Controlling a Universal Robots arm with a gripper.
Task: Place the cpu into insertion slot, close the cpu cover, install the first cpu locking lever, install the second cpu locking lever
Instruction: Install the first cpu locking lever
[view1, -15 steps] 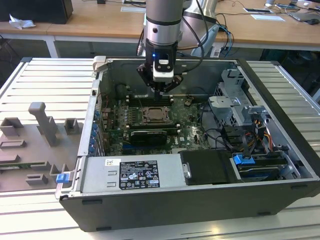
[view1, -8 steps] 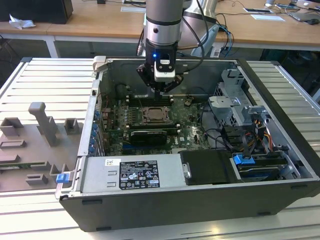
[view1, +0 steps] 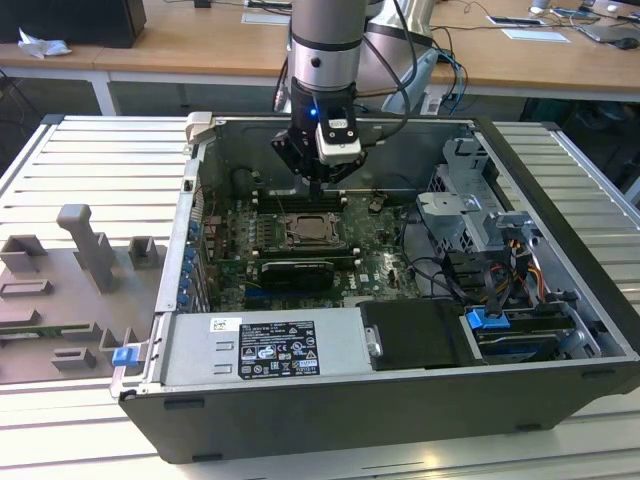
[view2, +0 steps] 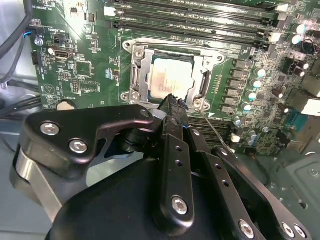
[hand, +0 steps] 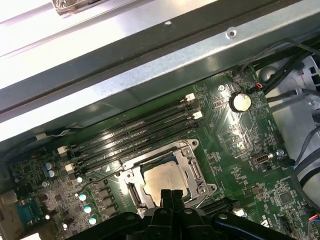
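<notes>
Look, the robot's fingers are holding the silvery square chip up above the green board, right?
Not quite. The fingers hold nothing. The cpu lies flat in the insertion slot on the green board, as the second wrist view shows. The fingers are above the board, by the slot's edge.

Wooden desks (view1: 200, 55) stand behind a slatted table (view1: 90, 160).

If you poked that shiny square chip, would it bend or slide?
The cpu has a flat metal face, so it is probably stiff. The cpu cover frames it, so it likely wouldn't slide.
</notes>
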